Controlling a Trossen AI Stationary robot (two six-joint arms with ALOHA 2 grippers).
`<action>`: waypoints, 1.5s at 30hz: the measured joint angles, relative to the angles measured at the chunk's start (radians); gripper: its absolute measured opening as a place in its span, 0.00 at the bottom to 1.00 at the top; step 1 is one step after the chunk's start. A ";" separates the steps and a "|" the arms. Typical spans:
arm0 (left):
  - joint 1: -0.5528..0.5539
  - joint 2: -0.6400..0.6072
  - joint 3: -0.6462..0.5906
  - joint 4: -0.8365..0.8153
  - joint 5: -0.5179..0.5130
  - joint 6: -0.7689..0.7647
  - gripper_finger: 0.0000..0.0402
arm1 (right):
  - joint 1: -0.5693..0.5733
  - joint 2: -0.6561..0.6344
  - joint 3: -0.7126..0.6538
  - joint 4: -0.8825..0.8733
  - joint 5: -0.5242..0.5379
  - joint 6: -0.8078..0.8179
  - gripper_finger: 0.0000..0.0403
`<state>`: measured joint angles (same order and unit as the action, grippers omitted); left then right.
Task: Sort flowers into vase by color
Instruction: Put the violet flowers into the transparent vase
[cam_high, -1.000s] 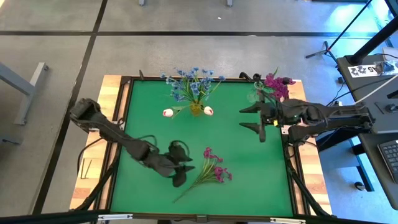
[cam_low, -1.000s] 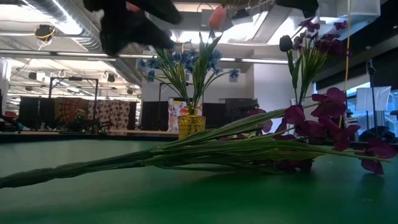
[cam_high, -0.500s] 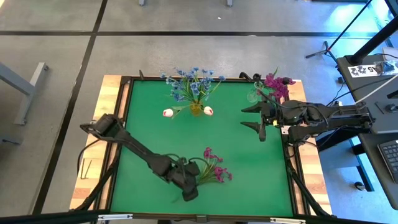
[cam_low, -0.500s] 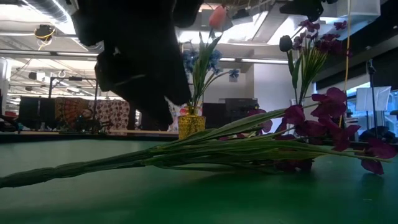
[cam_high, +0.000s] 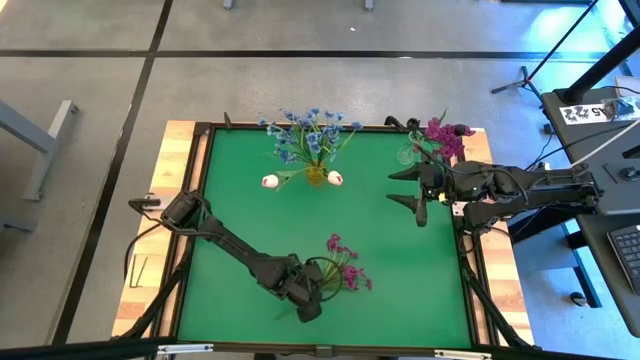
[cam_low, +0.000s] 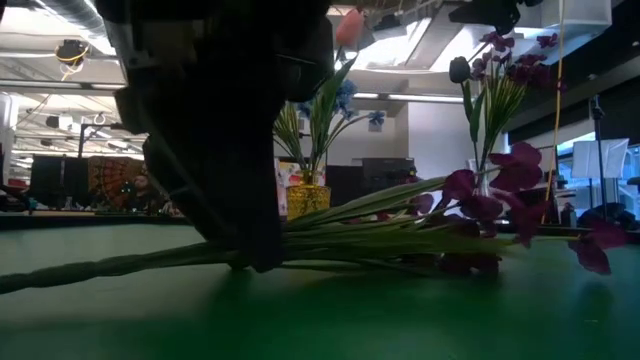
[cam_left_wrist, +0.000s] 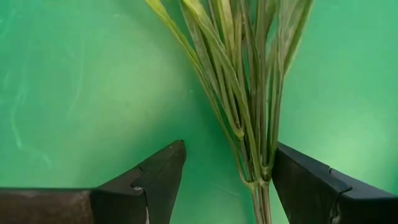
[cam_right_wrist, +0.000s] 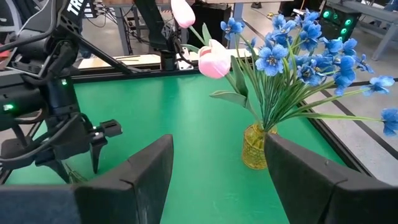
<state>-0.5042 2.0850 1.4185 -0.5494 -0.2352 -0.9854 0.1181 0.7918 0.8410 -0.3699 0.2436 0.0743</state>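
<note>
A bunch of magenta-purple flowers (cam_high: 345, 275) lies flat on the green mat near the near edge, its stems (cam_left_wrist: 252, 143) pointing toward the near-left. My left gripper (cam_high: 305, 300) is low over those stems, open (cam_left_wrist: 228, 149), with one finger on each side of them; in the low view it is a dark mass (cam_low: 255, 262) down at the mat. My right gripper (cam_high: 403, 188) hovers open (cam_right_wrist: 217, 149) at the right side. A yellow vase (cam_high: 316, 176) holds blue flowers and two whitish-pink tulip buds (cam_right_wrist: 214, 62). A clear vase (cam_high: 440, 140) at the far right holds magenta flowers. My left gripper comes from above, pointing down, with its fingers across the bunch's stems just past where they gather into one stalk (cam_left_wrist: 260, 186). The stems run right beside one finger (cam_left_wrist: 298, 180). I cannot tell whether that finger touches them. The bunch lies on the mat.
The green mat has a dark raised frame (cam_high: 205, 200) with wooden table margins outside it. The stretch of mat between the vases and the lying bunch is bare (cam_high: 300, 225). The right arm's body (cam_high: 520, 188) reaches in over the right edge.
My left gripper has moved toward the near-right and come down from above the mat until its open fingers stand on either side of the bunch's stems. In the low view the bunch has shifted slightly, its blossoms drawing a little toward the gripper. The right arm has kept still.
</note>
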 joint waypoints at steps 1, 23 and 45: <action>0.003 0.000 0.000 -0.001 0.000 0.002 0.57 | 0.000 0.000 0.000 0.001 0.000 0.000 0.62; 0.024 -0.246 -0.002 -0.040 -0.274 0.072 0.03 | 0.000 -0.160 0.085 -0.027 -0.085 -0.005 0.62; 0.163 -0.472 -0.002 0.823 -0.378 0.933 0.02 | 0.000 -0.035 0.080 0.295 -0.328 -0.108 0.62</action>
<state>-0.3417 1.6127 1.4170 0.2736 -0.6129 -0.0520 0.1184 0.7568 0.9213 -0.0749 -0.0849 -0.0342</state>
